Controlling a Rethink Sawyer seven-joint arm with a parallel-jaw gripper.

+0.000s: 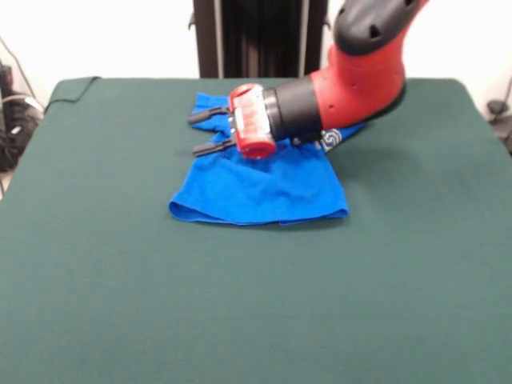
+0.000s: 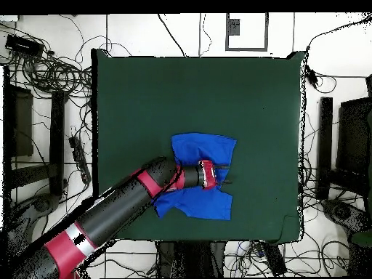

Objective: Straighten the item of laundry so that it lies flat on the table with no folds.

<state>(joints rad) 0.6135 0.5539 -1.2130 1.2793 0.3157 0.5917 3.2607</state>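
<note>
Blue T-shirt lies doubled near table centre, folded hem nearest. Gripper hovers horizontally over its far-left part, 2 fingers apart, holding nothing. Mid-straightening; next likely pinch an edge and unfold.

Red and black arm: glossy red rounded shell, black upper link with small round holes, black cylindrical wrist collar. End effector has a red ribbed flange with a pale translucent band and two thin black fingers, a gap between them. Small round white swirl logo on the black underside near the wrist. Overhead, the arm shows alternating black and red segments, with a narrow white ring by the lower red band.
</note>
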